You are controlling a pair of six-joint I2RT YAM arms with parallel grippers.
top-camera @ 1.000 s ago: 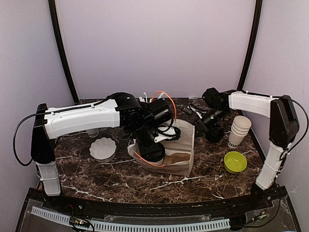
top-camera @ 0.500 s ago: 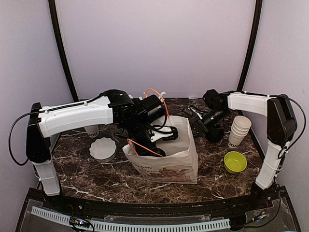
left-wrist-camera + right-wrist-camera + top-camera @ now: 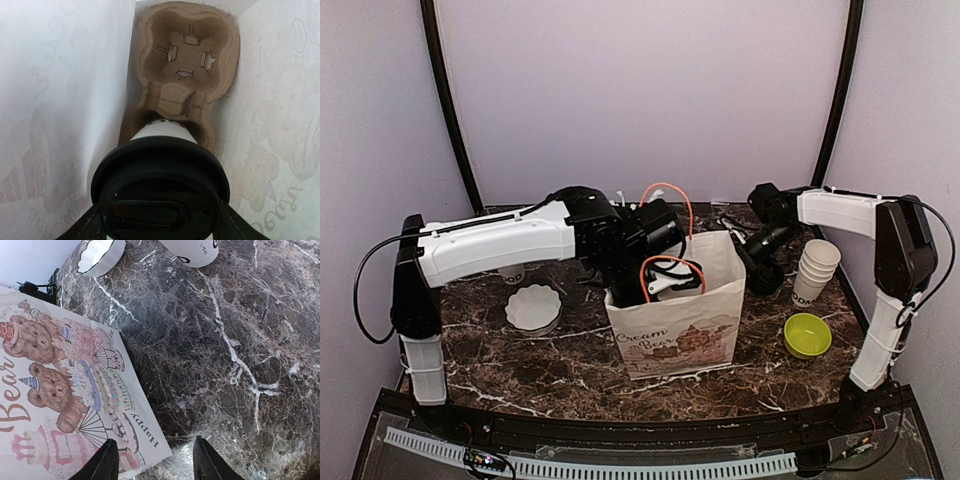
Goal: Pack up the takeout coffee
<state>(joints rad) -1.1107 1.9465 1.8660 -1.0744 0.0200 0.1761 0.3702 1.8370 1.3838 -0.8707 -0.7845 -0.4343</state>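
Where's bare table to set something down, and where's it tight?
Bare marble in front, between the fluted white dish and the paper bag; another strip between bag and green bowl. Tight at the back right: the right claw sits between bag and cup stack.

Overhead and both close wrist views share the bag [image 3: 675,335].

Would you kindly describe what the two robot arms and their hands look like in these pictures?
The left arm and right arm have white shells on their long links and black joints, and a thin black cable loops beside each. The bag's orange handles loop at the left wrist. The right hand has two black tapered fingers.
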